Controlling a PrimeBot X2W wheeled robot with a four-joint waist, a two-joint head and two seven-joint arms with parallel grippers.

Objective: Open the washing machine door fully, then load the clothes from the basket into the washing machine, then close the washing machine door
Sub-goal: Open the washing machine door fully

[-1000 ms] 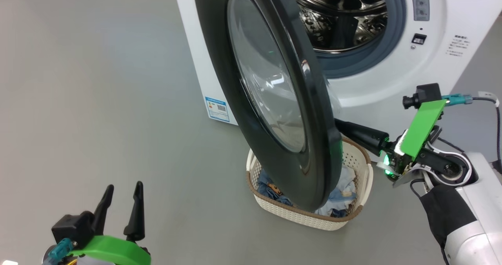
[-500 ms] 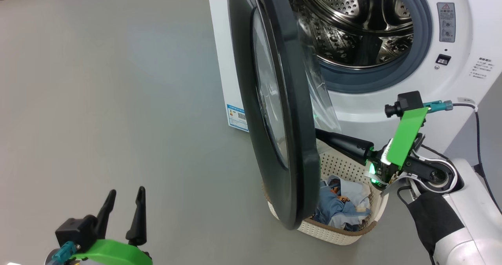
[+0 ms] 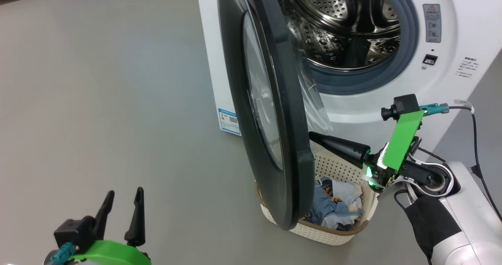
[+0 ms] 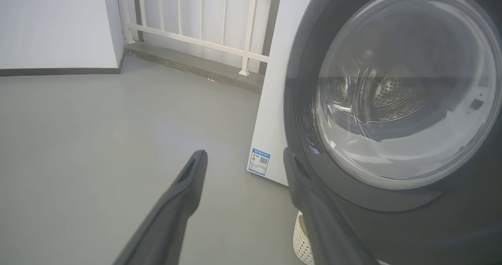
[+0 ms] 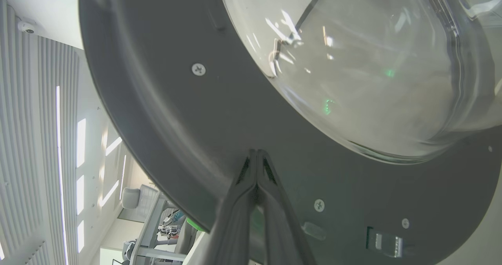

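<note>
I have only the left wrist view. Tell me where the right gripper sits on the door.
Observer: The right gripper is shut. Its tips are against the inner face of the washing machine door, on the dark ring beside the glass bulge.
Operator: Report what's in the basket.
Observer: In the head view the basket holds the clothes, a bundle of blue cloth.
Operator: Check the drum.
Observer: The visible part of the steel drum looks bare.

Closed fingers (image 5: 237, 204) against the washing machine door (image 5: 164, 112)
</note>
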